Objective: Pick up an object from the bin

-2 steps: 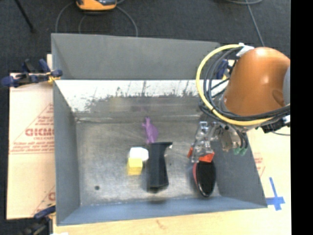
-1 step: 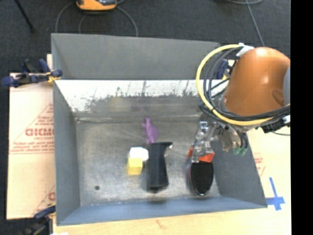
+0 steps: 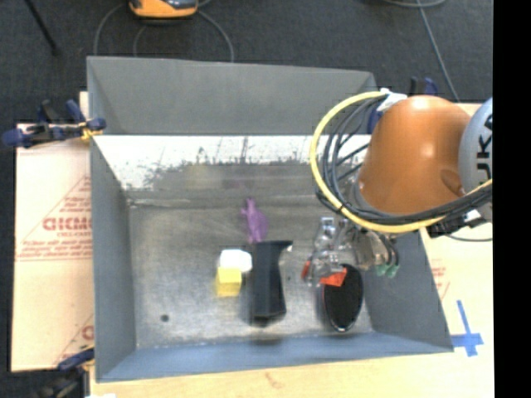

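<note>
The orange wrist cover (image 3: 415,160) tops the gripper (image 3: 325,259), grip state unclear, which should centre over the black oval (image 3: 341,303).

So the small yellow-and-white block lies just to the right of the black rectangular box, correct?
Not quite. The camera view shows the small yellow-and-white block just to the left of the black rectangular box, not to its right.

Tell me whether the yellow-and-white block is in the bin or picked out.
In the bin: the yellow-and-white block lies on the bin floor, just left of the black box, apart from the gripper.
</note>
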Motion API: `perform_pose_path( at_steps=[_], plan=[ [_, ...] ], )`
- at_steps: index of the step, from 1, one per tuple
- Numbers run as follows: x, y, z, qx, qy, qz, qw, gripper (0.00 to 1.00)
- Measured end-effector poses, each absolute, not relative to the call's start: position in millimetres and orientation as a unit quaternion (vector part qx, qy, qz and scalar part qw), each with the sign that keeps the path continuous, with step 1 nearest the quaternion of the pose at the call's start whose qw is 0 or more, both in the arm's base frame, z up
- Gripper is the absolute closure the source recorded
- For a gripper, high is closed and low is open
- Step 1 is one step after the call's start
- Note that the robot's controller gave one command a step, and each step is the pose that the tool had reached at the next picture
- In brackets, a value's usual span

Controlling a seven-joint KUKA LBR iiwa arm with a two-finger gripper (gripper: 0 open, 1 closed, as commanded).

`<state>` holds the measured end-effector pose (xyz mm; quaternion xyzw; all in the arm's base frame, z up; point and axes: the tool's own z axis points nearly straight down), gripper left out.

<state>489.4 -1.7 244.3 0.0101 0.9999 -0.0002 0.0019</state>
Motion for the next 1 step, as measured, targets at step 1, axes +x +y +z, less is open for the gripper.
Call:
perform_pose_path(
  at_steps=[1],
  plan=[
    [503.6, 14.1, 241.0, 0.014, 1.0, 0.0, 0.002, 1.0]
  ],
)
